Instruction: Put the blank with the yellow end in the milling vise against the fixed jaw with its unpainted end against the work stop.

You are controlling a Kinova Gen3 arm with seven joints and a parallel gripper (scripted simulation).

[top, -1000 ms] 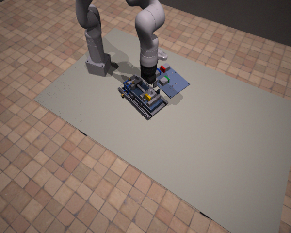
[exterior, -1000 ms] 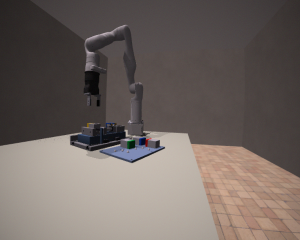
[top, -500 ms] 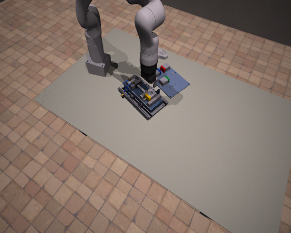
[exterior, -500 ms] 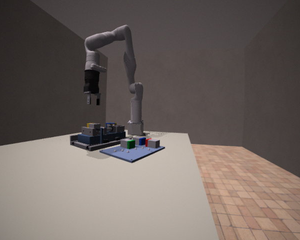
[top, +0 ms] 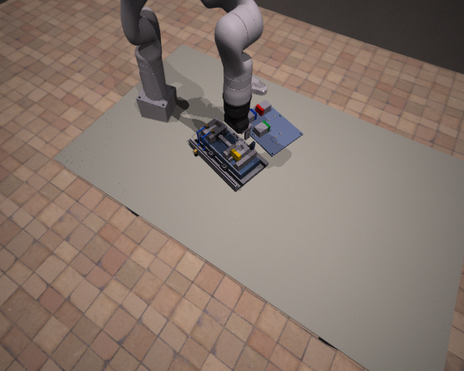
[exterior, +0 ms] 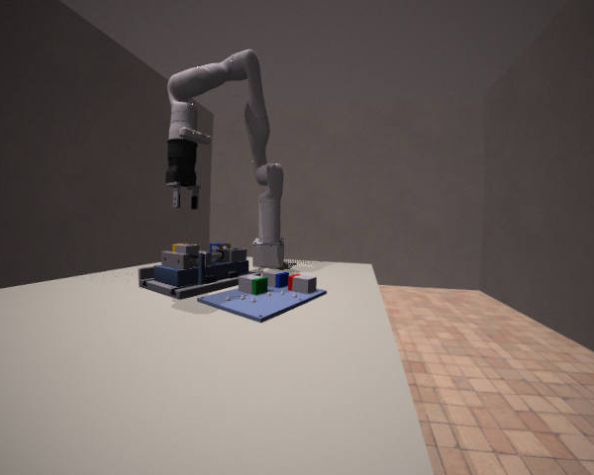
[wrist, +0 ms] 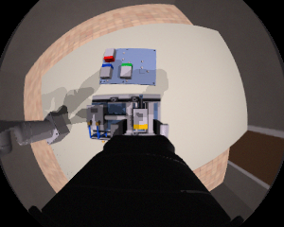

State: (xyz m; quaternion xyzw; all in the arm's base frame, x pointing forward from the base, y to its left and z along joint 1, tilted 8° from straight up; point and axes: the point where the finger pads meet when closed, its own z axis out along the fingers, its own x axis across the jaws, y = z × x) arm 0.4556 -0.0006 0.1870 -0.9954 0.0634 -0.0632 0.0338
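The blank with the yellow end point(top: 236, 154) lies in the milling vise point(top: 224, 161), next to the end block that has no hoses. Its yellow end also shows in the exterior view point(exterior: 178, 247) and in the wrist view point(wrist: 141, 128). I cannot tell whether it touches the jaw or the work stop. My gripper point(exterior: 184, 196) is open and empty, high above the vise point(exterior: 195, 268). In the wrist view the fingers show beyond the gripper's black body.
The blue plate point(exterior: 261, 301) beside the vise holds three blanks: green-ended point(exterior: 253, 284), blue-ended point(exterior: 277, 278) and red-ended point(exterior: 302, 282). Blue hoses point(top: 202, 135) stand at the vise's far end. The arm's base point(top: 155, 101) stands behind the vise.
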